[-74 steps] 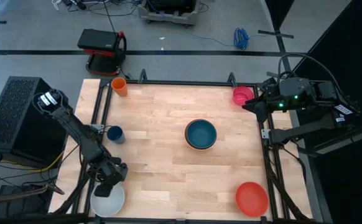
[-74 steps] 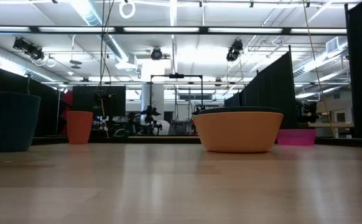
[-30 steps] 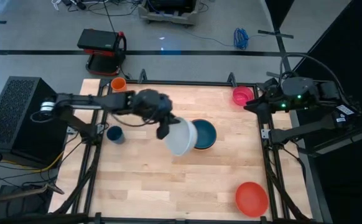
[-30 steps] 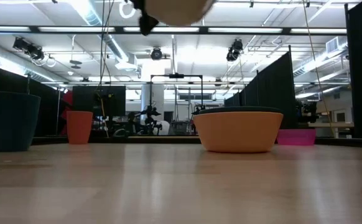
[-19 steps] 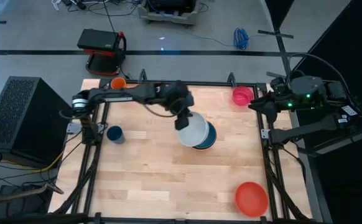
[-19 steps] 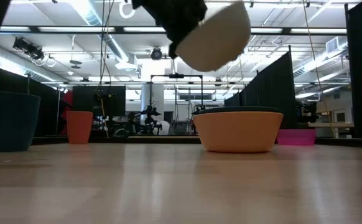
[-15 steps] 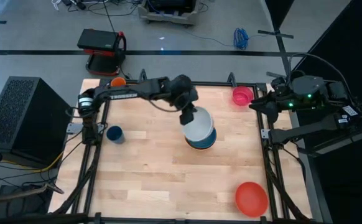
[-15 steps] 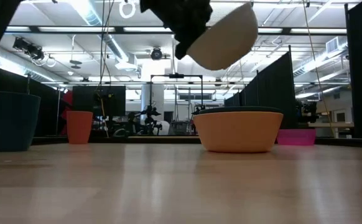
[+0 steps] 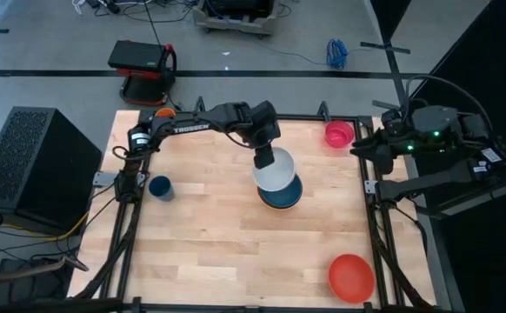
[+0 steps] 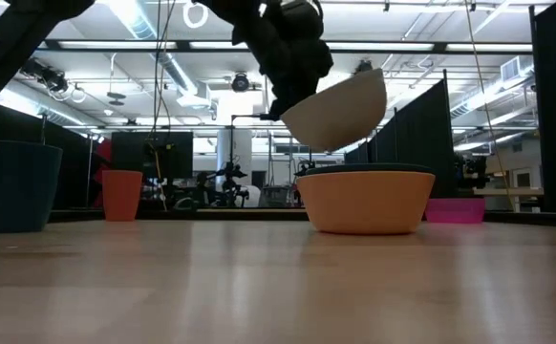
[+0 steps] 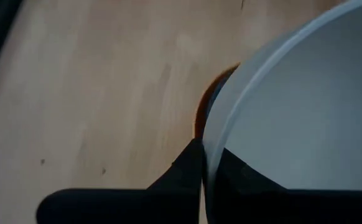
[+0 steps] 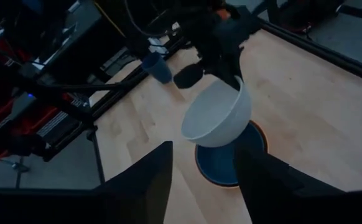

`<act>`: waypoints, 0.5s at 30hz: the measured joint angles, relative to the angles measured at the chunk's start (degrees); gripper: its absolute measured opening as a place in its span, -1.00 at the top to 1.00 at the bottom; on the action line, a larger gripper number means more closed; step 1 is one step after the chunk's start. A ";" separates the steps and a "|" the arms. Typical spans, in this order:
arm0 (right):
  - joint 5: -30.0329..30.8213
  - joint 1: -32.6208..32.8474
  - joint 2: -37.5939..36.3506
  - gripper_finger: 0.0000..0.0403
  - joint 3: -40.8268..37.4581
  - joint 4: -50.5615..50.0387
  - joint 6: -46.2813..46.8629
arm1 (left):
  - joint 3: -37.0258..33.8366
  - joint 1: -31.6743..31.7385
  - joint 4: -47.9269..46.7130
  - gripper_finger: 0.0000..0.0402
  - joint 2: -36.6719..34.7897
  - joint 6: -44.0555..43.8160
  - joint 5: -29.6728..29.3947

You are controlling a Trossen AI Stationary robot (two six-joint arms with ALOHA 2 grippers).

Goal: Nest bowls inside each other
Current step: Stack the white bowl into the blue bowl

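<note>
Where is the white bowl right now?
The white bowl is up in the air near the middle of the table, held by the left gripper just above the teal bowl that sits inside the orange bowl.

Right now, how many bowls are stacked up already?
Two: the dark teal plastic bowl sits inside the orange bowl. In hand: the left gripper holds the white round bowl above that stack. Left: the red bowl and small pink bowl. The right gripper waits, open.
</note>
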 joint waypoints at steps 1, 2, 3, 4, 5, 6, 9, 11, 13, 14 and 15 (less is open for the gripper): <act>0.00 0.00 -0.10 0.21 0.00 0.00 -0.01 | 0.00 -0.13 0.19 1.00 0.23 -0.09 0.26; 0.01 0.00 -0.19 0.21 0.00 0.00 -0.01 | 0.01 -0.26 0.38 1.00 0.46 -0.17 0.52; 0.01 0.00 -0.28 0.21 0.00 0.00 -0.02 | 0.01 -0.38 0.57 1.00 0.68 -0.26 0.78; 0.01 0.00 -0.38 0.21 0.00 0.00 -0.03 | 0.01 -0.51 0.75 1.00 0.91 -0.35 1.05; 0.02 -0.01 -0.47 0.21 0.00 0.00 -0.03 | 0.02 -0.64 0.94 1.00 1.14 -0.43 1.31; 0.02 -0.01 -0.56 0.21 0.00 0.00 -0.04 | 0.02 -0.77 1.13 1.00 1.37 -0.52 1.57; 0.03 -0.01 -0.84 0.21 0.00 0.00 -0.06 | 0.03 -1.15 1.70 1.00 2.05 -0.78 2.35; 0.04 -0.01 -1.03 0.22 0.00 0.00 -0.07 | 0.04 -1.40 2.07 1.00 2.51 -0.95 2.88; 0.05 -0.02 -1.21 0.22 0.00 0.00 -0.08 | 0.05 -1.66 2.45 1.00 2.96 -1.13 3.40; 0.05 -0.02 -1.31 0.22 0.00 0.00 -0.09 | 0.05 -1.79 2.64 1.00 3.19 -1.21 3.66; 0.06 -0.02 -1.40 0.22 0.00 0.00 -0.09 | 0.06 -1.91 2.83 1.00 3.42 -1.30 3.92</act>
